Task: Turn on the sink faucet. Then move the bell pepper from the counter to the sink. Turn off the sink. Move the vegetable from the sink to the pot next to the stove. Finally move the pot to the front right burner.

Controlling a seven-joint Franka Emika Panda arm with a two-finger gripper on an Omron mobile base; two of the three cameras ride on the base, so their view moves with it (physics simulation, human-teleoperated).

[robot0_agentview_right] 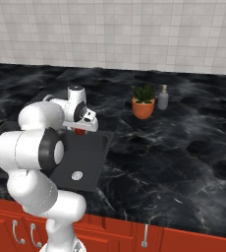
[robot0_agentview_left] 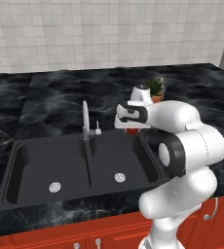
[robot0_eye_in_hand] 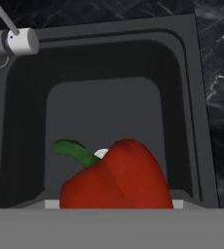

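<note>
My gripper (robot0_agentview_left: 132, 127) is shut on the red bell pepper (robot0_eye_in_hand: 116, 177), holding it in the air over the back of the right basin of the black sink (robot0_agentview_left: 36, 141). From the side views just a sliver of the pepper (robot0_agentview_right: 79, 131) peeks out under the hand. In the hand view the pepper sits between the fingertips, with the basin floor (robot0_eye_in_hand: 109, 97) and a bit of silver drain behind its green stem. The silver sink faucet (robot0_agentview_left: 85, 116) stands behind the divider, left of the hand, its small lever (robot0_agentview_left: 98, 129) beside it. I see no water. The pot and the stove are out of view.
A potted plant (robot0_agentview_right: 143, 102) and a soap dispenser (robot0_agentview_right: 162, 97) stand on the black marble counter (robot0_agentview_right: 183, 147) behind and right of the sink. Red cabinet fronts (robot0_agentview_left: 60, 238) run below the counter's front edge. A tiled wall closes the back.
</note>
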